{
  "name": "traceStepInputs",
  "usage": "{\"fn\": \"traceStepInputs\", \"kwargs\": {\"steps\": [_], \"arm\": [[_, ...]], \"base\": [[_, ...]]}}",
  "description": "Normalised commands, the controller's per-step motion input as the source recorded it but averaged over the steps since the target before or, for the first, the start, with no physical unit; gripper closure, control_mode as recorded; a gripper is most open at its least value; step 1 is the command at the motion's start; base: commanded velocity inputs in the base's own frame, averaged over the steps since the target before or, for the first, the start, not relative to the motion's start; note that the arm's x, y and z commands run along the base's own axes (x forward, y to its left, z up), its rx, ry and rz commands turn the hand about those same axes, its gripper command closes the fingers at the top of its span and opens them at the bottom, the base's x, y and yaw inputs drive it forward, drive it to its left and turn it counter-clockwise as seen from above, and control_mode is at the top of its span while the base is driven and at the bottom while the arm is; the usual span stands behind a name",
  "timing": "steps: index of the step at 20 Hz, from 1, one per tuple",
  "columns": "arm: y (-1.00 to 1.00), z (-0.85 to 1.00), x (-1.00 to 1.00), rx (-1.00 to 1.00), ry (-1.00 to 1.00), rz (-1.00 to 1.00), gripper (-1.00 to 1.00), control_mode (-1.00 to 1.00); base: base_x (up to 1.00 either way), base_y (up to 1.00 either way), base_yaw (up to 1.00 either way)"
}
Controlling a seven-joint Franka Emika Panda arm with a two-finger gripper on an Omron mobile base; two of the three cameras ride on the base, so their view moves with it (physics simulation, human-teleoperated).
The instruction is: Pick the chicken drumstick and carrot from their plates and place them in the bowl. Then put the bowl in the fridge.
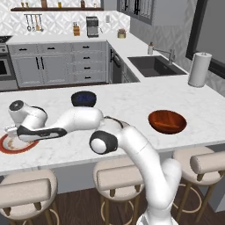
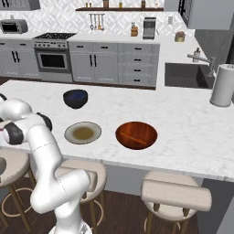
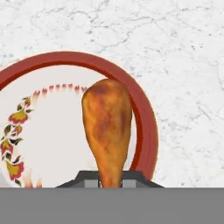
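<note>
My gripper (image 3: 110, 177) is shut on the narrow bone end of the golden-brown chicken drumstick (image 3: 107, 118), which lies over the right side of the red-rimmed plate (image 3: 146, 127). In the left base view the gripper (image 1: 8, 131) is low over that plate (image 1: 19, 148) at the counter's near left edge. The red-orange bowl (image 2: 136, 135) sits near the counter's front, and a thin orange carrot (image 2: 135, 138) lies inside it. The grey-rimmed plate (image 2: 69, 132) to the bowl's left has nothing on it. The fridge is out of view.
A dark blue bowl (image 1: 83, 98) stands behind my arm. A paper towel roll (image 1: 199, 69) stands at the right by the sink (image 1: 154, 66). Bar stools (image 1: 118, 176) line the counter's near edge.
</note>
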Motion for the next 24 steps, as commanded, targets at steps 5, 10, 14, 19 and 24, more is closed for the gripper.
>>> {"fn": "traceStepInputs", "kwargs": {"steps": [5, 10, 14, 19, 24], "arm": [[-0.69, 0.59, -0.89, -0.09, -0.1, 0.0, 1.0, -1.0], [-1.0, 0.25, -0.56, -0.04, -0.08, 0.0, 1.0, -1.0], [-1.0, 0.54, -0.43, 0.0, -0.05, 0.0, 1.0, -1.0], [-1.0, 0.7, -0.37, 0.0, -0.03, 0.0, 1.0, -1.0], [-1.0, 0.5, -0.45, 0.04, 0.03, 0.0, 1.0, -1.0]], "base": [[0.0, 0.0, 0.0], [0.0, 0.0, 0.0], [0.0, 0.0, 0.0], [0.0, 0.0, 0.0], [0.0, 0.0, 0.0]]}}
